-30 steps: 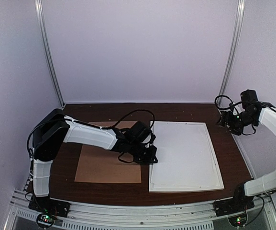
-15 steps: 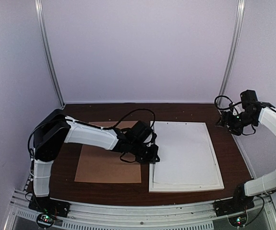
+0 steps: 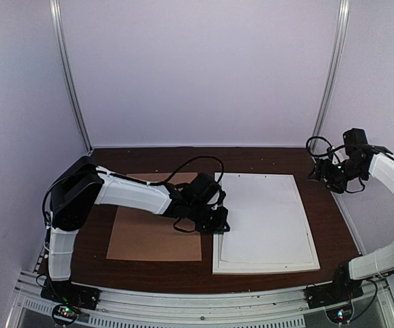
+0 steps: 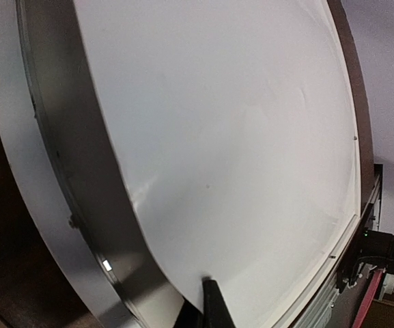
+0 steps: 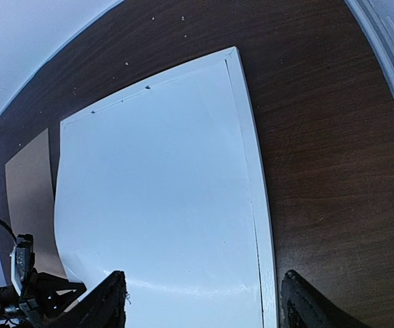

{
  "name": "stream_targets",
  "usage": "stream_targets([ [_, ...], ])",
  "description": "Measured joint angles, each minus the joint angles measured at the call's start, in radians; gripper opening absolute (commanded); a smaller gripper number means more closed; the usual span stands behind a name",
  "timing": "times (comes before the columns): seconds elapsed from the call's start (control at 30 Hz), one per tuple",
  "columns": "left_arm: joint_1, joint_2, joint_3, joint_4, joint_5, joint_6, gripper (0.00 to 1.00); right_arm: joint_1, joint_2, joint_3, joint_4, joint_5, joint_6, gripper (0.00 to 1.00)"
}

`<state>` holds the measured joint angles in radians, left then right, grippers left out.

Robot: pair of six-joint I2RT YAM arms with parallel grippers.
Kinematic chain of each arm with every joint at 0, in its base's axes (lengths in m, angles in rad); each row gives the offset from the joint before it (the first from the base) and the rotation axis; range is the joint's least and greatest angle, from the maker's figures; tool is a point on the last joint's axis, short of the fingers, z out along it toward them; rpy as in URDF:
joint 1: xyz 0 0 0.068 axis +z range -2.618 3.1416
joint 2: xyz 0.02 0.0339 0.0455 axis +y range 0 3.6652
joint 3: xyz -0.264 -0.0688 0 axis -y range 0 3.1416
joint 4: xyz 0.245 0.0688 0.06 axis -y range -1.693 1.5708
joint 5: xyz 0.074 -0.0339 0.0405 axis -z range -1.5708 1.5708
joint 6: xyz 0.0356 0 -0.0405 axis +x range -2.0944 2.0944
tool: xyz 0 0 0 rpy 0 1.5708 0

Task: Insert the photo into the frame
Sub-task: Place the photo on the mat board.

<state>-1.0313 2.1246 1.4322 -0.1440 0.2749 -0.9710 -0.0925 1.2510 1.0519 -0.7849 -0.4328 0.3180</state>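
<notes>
White back of photo – print side hidden – over frame

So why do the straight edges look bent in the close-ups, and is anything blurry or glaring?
Left wrist view: the wide lens bows the frame, its near rim is soft, and a shaded band lies under the lifted photo. Right wrist view: frame edges curve, with a faint sheen low on the photo. Top view: even, soft light, no glare.
</notes>
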Motion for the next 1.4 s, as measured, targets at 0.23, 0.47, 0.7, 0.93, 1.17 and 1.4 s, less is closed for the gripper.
stream_targets([
  [0.23,-0.005,0.003,0.000,-0.009,-0.005,0.000,0.13,0.000,0.000,-0.018,0.009,-0.011,0.000,0.77],
  [0.47,-0.005,0.003,0.000,-0.019,-0.011,0.003,0.25,0.000,0.009,-0.030,0.019,-0.017,0.001,0.77],
  [0.7,-0.006,0.003,0.000,-0.046,-0.022,0.005,0.33,0.000,0.013,-0.031,0.020,-0.022,0.002,0.77],
  [0.93,-0.007,0.003,0.000,-0.052,-0.028,0.009,0.30,0.000,0.021,-0.032,0.029,-0.030,0.002,0.77],
  [1.17,-0.008,0.003,0.000,-0.062,-0.034,0.016,0.17,0.000,0.030,-0.048,0.043,-0.040,0.003,0.77],
  [1.4,-0.008,0.003,0.000,-0.067,-0.036,0.019,0.09,0.000,0.030,-0.053,0.050,-0.041,0.003,0.77],
])
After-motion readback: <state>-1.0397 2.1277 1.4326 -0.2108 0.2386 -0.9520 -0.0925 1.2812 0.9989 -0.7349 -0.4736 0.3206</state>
